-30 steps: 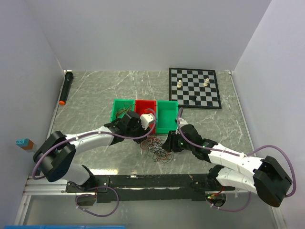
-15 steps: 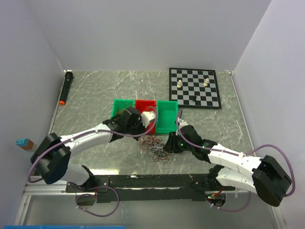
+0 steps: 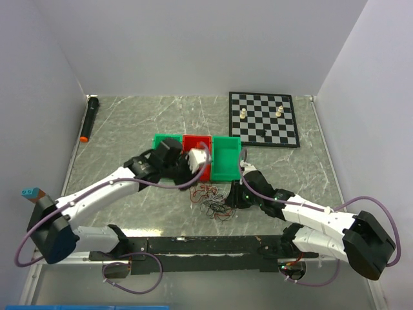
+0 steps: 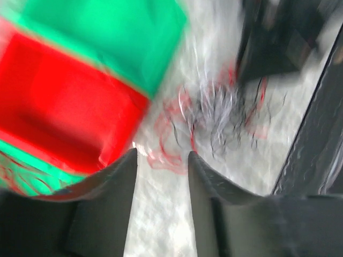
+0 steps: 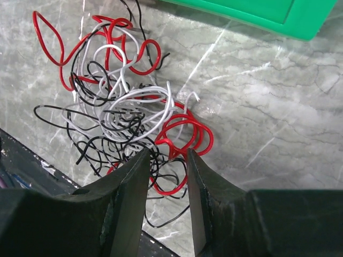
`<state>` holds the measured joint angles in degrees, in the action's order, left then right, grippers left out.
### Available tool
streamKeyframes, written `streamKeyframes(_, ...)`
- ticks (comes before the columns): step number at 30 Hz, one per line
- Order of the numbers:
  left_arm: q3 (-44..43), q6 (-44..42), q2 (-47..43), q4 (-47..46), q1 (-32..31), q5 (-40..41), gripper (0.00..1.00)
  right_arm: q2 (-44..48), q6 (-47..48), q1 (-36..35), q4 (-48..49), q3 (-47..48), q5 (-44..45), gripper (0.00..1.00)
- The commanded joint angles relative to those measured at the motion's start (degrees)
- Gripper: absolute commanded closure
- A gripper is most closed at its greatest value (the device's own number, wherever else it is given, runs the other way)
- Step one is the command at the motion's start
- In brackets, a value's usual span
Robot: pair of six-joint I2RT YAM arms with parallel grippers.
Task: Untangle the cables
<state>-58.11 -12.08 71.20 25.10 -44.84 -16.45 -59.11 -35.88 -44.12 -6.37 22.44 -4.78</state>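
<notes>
Three colours of thin wire, red, white and black, are seen knotted into one loose heap. The cables (image 5: pixel 123 118) lie on the marble table (image 5: pixel 268 107), just in front of the row of bins and between the two arms.

Right gripper (image 5: pixel 166 155): held low at the near-right edge of the heap, jaws spread a little. A red loop (image 5: pixel 185 136) and some black strands lie in and just beyond the gap. No pinch is seen to be made.

Left gripper (image 4: pixel 162 155): held near the front edge of the red bin (image 4: pixel 64 101), fingers apart, red strands and bare table seen between them. That view is badly blurred.

Handling, as judged: the wires are taken to be very light, thin and springy. Their curl is kept, so strands are likely to hook on one another and spring back when let go. The smooth insulation may slip, so a full pinch across one strand is called for.

A hold is best taken on an outlying loop of a single colour. The teardrop loop (image 5: pixel 45 37) at the far-left corner stands clear of the knot. Unless the heap is pinned by the other gripper, the whole bunch is likely to be dragged along.
</notes>
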Motion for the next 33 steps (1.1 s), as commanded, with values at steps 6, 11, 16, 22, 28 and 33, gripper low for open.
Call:
streamKeyframes(6,6.95,-23.23,5.00,-0.75,-0.51,3.43,0.36,1.46,0.28,-1.50,-0.31,0.42,2.23,0.59)
streamKeyframes(11,8.62,-35.89,5.88,-5.32,-0.60,2.92,0.34,1.10,-0.16,-1.41,0.92,-0.46,1.17,0.59)
streamKeyframes(16,11.17,-45.65,5.00,-6.56,-0.60,-3.40,0.31,1.37,-0.16,-1.50,1.62,-0.81,1.26,0.59)
streamKeyframes(22,12.14,-54.36,6.75,-3.57,-0.51,-7.72,0.30,1.72,-0.07,-1.41,1.89,-0.99,0.82,0.59)
streamKeyframes(28,9.68,-55.60,11.76,-5.06,-0.60,-8.25,0.32,3.03,-0.42,-1.50,1.80,-1.43,0.47,0.59)
streamKeyframes(33,5.64,-57.27,16.60,-0.67,-0.60,-8.69,0.51,4.62,-0.69,-1.50,0.84,-1.78,0.64,0.59)
